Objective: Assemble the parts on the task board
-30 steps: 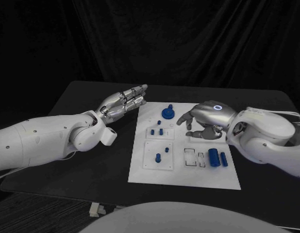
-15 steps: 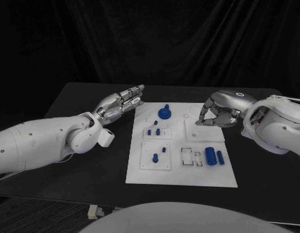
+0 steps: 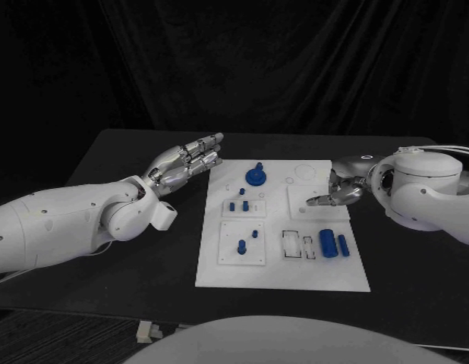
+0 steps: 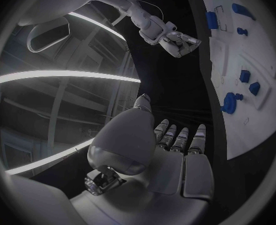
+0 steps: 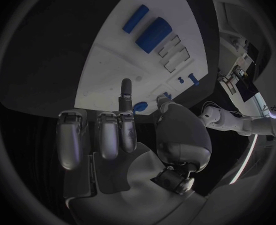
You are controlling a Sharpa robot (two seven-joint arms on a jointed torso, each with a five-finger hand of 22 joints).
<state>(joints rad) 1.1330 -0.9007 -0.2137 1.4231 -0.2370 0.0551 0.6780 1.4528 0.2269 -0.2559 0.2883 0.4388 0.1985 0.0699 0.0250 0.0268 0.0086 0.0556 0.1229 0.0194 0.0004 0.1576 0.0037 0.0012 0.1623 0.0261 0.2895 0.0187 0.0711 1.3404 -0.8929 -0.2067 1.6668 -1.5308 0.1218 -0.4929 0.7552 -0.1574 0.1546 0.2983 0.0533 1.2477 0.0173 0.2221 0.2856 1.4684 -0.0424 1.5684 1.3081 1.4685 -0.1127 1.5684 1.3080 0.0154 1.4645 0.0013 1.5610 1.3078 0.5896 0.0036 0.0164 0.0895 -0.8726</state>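
The left hand (image 3: 187, 164) is flat, fingers wide, at the board's (image 3: 284, 274) nine o'clock; the right hand (image 3: 338, 192) is empty, fingers curled, at three o'clock.

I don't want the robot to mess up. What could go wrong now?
The right hand hangs over the task board edge with nothing clearly in it; it might bump the board and shift it. The two blue cylinders lie loose on their sides, so a knock could roll them. The left hand is open beside the board, near the tall blue part, and could tip it.
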